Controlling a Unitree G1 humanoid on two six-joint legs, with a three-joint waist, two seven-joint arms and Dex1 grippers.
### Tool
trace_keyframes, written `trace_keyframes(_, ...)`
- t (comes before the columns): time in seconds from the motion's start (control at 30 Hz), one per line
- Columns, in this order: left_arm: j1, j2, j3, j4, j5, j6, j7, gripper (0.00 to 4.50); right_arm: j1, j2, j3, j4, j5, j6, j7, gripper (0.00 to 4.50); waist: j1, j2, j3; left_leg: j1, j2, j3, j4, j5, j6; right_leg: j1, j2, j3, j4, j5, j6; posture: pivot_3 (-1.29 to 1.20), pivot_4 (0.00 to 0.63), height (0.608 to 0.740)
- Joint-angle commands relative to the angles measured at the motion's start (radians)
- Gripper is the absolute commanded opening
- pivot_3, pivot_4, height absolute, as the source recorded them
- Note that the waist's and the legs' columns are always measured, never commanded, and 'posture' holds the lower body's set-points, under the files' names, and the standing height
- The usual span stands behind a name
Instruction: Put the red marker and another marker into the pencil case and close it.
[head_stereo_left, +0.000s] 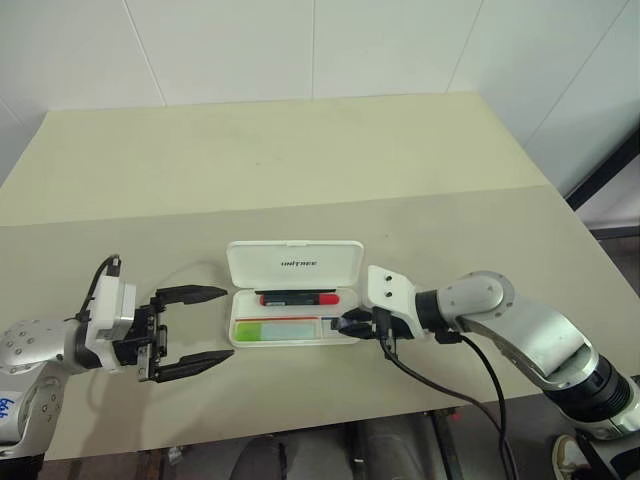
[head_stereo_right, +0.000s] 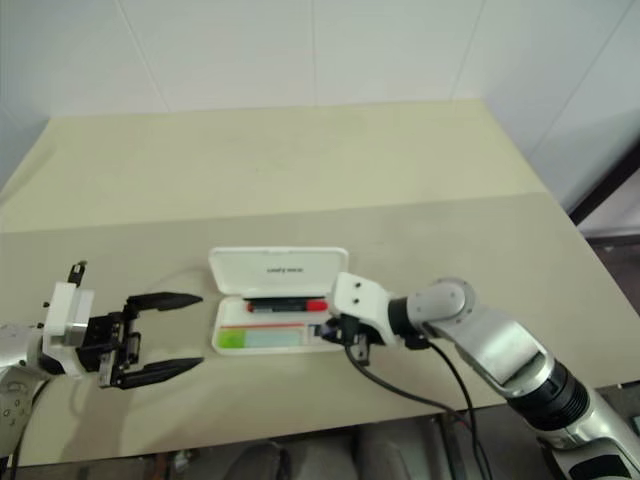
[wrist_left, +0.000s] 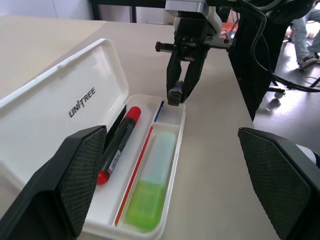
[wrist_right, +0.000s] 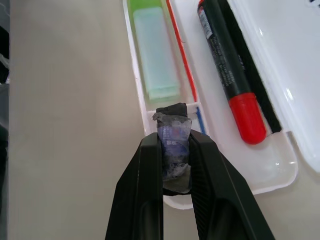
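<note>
The case lay open on the table, lid tipped back toward the far side, tray facing the robot. The red marker lay in the rear compartment along the hinge, and the green marker sat in the front compartment, its lime cap toward the robot's left. With both pens inside, only the closing appeared to remain. The right gripper hung at the tray's right end, its fingers pinched on a small dark stub wrapped in crinkled film, held just over the tray's end pocket. The left gripper stood spread wide and empty beside the case's left end, clear of it. The main risk seemed to be that stub: if let go there it would probably land in the tray, or on the rim where it could stop the lid from seating. A swing of the closed right fingers toward the lid could also catch the tray wall and skate the light case across the smooth table, since nothing pinned it. The red marker lay close under the hinge, so a lid pushed down unevenly might bind on it or pop back open.
</note>
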Motion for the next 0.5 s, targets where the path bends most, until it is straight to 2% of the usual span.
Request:
trace_keyframes(0.03, 0.009, 0.008, 0.049, -0.041, -0.036, -0.006, 0.007, 4.50, -0.022, 0.004, 0.003, 0.002, -0.022, -0.039, 0.033, 0.37, 0.000, 0.000, 0.000, 0.000, 0.000, 0.000, 0.000, 0.000, 0.000, 0.000, 0.000, 0.000, 0.000, 0.000, 0.000, 0.00, 0.150, 0.740)
trace_keyframes(0.5, 0.017, -0.016, 0.056, -0.044, -0.041, -0.016, 0.028, 4.50, -0.057, 0.052, 0.034, 0.052, -0.078, -0.081, 0.092, 0.37, 0.000, 0.000, 0.000, 0.000, 0.000, -0.001, 0.000, 0.000, 0.000, 0.000, -0.001, -0.001, 0.000, 0.000, 0.000, 0.00, 0.150, 0.740)
